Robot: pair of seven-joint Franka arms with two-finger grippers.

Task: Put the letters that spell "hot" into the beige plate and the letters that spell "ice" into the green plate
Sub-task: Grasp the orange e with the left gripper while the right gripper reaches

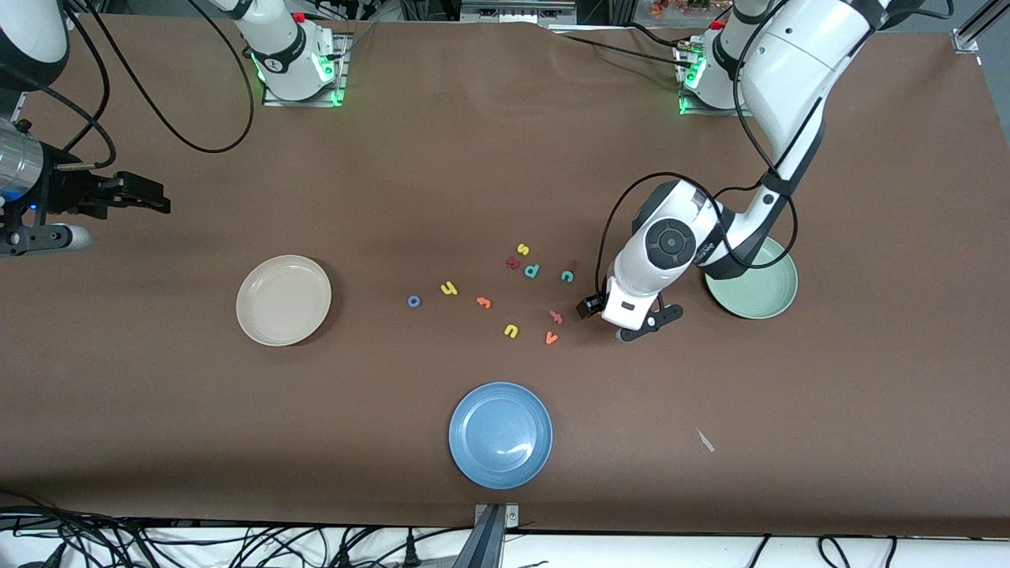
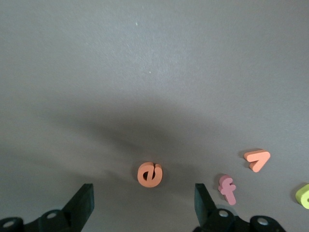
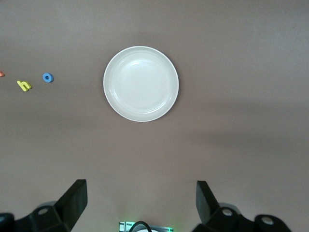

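My left gripper [image 1: 630,315] [image 2: 143,191] hangs low over the table beside the green plate [image 1: 764,290], open. The orange e [image 2: 149,174] lies flat on the cloth just ahead of its fingertips, untouched; the hand hides it in the front view. Teal c [image 1: 566,275] and dark red i [image 1: 574,265] lie close by. Blue o [image 1: 413,300] [image 3: 47,77], yellow h [image 1: 449,289] [image 3: 23,85] and orange t [image 1: 484,301] lie toward the empty beige plate [image 1: 268,312] [image 3: 141,83]. My right gripper [image 1: 146,197] [image 3: 140,188] waits open and empty, high at the right arm's end.
Other letters are scattered round the e: orange v [image 1: 551,338] [image 2: 257,159], pink f [image 1: 556,316] [image 2: 227,188], yellow u [image 1: 511,330], yellow s [image 1: 522,249], dark red k [image 1: 514,263], teal p [image 1: 533,270]. An empty blue plate [image 1: 500,465] sits nearest the front camera.
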